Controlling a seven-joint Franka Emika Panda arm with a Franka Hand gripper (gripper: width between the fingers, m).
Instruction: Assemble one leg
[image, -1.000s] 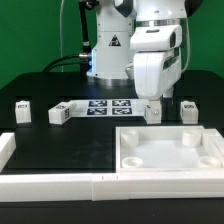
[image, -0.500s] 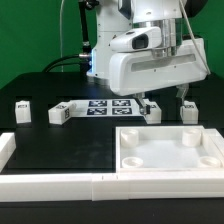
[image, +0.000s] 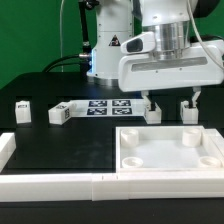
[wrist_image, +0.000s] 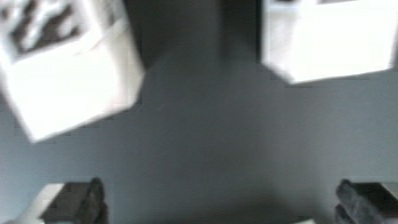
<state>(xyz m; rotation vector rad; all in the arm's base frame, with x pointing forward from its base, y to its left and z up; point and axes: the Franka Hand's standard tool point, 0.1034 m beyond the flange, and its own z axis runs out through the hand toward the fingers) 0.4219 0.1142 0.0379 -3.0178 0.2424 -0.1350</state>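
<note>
on the dark table (image: 60, 145) we see the first leg (image: 153, 113) and the second leg (image: 188, 111) standing just behind the white panel (image: 168, 150), with the gripper (image: 170, 102) hanging above the gap between them. its fingers (image: 147, 99) are spread wide and clasp nothing; in the wrist view both white blocks lie apart from the dark fingertips (wrist_image: 75, 200). a third leg (image: 59, 113) and a fourth leg (image: 22, 109) sit beyond the marker board (image: 108, 106), on the exterior view's left.

Black table (image: 70, 140): two legs (image: 153, 113) just below the gripper (image: 168, 102), and two more legs (image: 58, 114) well apart from it, toward the exterior view's left. Marker board (image: 105, 106) lies beside the gripper and the white panel (image: 168, 150) on its camera side. White rails (image: 50, 184) lie farther out, apparently on the table.
</note>
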